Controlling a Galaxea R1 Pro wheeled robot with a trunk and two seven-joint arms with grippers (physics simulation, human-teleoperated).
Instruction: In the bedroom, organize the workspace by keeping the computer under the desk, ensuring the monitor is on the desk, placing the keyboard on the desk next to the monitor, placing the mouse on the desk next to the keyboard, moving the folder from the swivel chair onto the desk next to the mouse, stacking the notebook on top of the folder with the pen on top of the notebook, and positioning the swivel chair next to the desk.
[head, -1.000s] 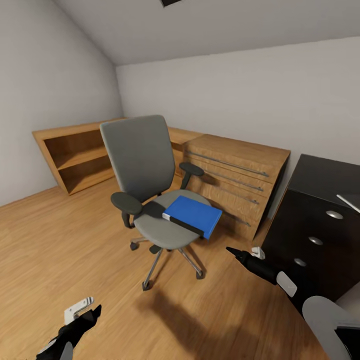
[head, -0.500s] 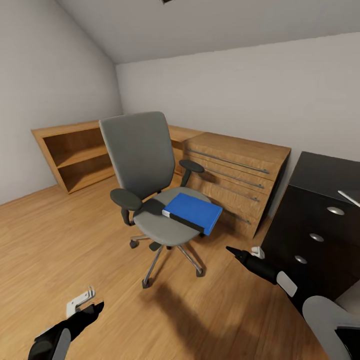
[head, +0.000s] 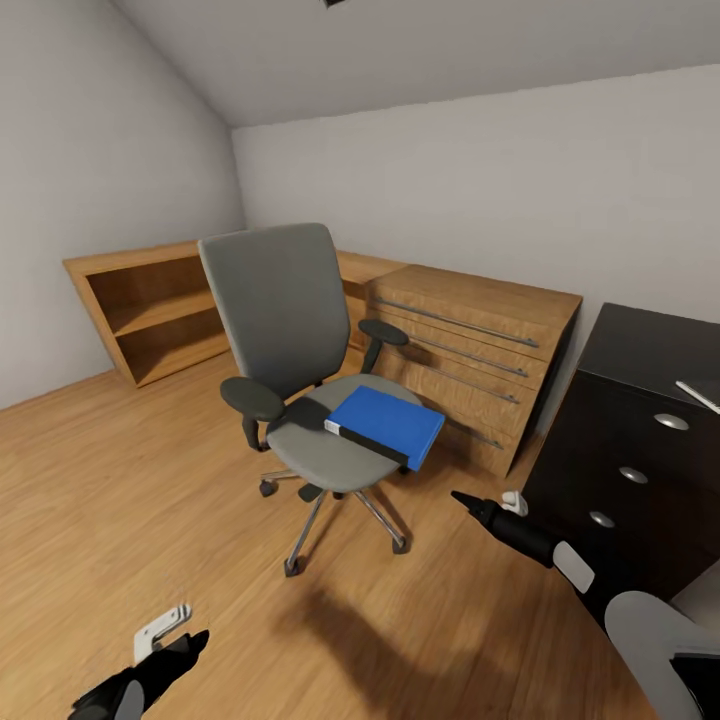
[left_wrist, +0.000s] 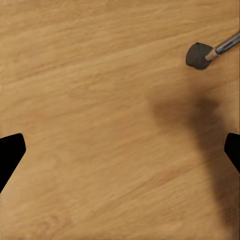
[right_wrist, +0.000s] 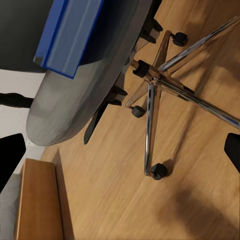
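The grey swivel chair (head: 285, 320) stands mid-floor with the blue folder (head: 388, 425) lying flat on its seat. The right wrist view looks at the folder (right_wrist: 70, 32), the seat's underside and the chrome base (right_wrist: 155, 82). The black desk (head: 640, 350) with its knobbed drawer unit is at the right. A thin pale stick, seemingly the pen (head: 700, 396), lies on the desk top. My right gripper (head: 466, 499) hovers open between chair and desk, a little below seat height; its jaws (right_wrist: 120, 155) stand wide apart. My left gripper (head: 182, 640) hangs open over bare floor (left_wrist: 120, 155), near a black chair castor (left_wrist: 199, 55).
A light-wood drawer chest (head: 470, 345) with bar handles stands behind the chair against the wall, a gap away from the desk's side. A low open wooden shelf (head: 150, 310) runs along the left wall. Wood floor (head: 120, 500) stretches in front of and left of the chair.
The head view shifted slightly a second ago, so the camera moved. Since half a second ago my left gripper has sunk a little toward the floor. The right arm, chair and folder are unmoved.
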